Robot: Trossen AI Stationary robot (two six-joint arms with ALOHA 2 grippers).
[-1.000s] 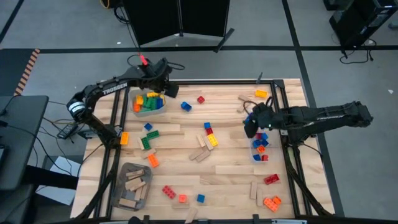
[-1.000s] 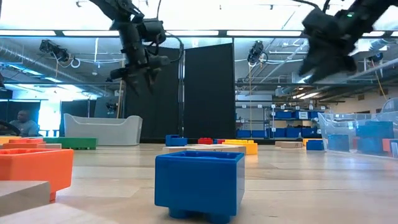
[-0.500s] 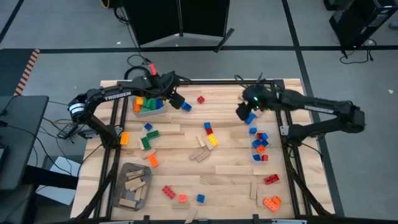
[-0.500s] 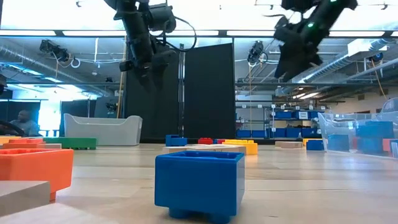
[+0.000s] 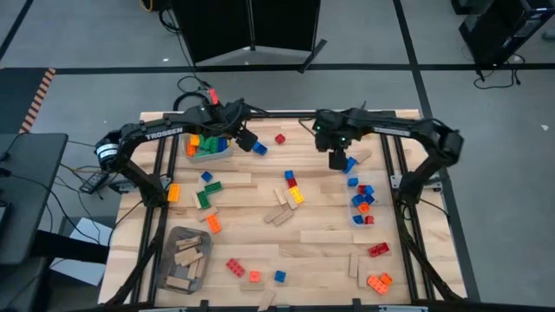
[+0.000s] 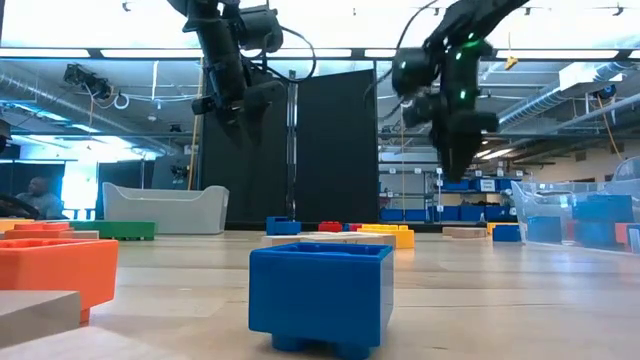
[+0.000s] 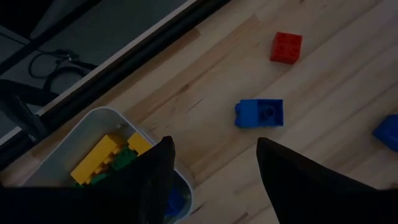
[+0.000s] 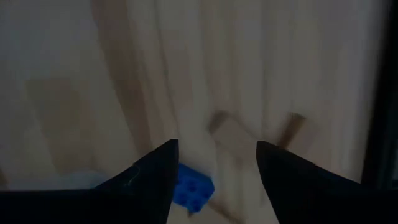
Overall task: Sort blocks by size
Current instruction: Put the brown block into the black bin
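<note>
left gripper [image 5: 244,137] poised above the far left part of the wooden table [image 5: 329,221], just beside the clear bin [image 5: 206,146] of yellow, green and orange bricks; fingers [image 7: 149,174] parted with bare wood between them, nothing held. small blue brick [image 5: 259,148] lying on the wood just past those fingertips, small red brick [image 5: 280,139] a little farther on; both also seen from the left wrist, blue brick [image 7: 259,114] nearer, red brick [image 7: 286,48] beyond. right gripper [image 5: 338,160] hanging over the far right part of the table, well above the surface in the low view [image 6: 452,150], fingers [image 8: 149,180] apart and empty; another blue brick [image 8: 191,187] showing between them below, beside tan wooden pieces [image 8: 239,134]. second clear bin [image 5: 362,204] at the right edge, filled with small blue and red bricks. grey tray [image 5: 185,258] near the front left corner, holding wooden pieces. remaining blocks scattered loose: green long brick [image 5: 206,195] at left, red and yellow bricks [image 5: 292,189] mid-table with wooden pieces [image 5: 279,215] close by, red and orange bricks [image 5: 378,276] at front right, blue brick [image 5: 279,276] at the front edge, large in the low view [image 6: 320,297].
</note>
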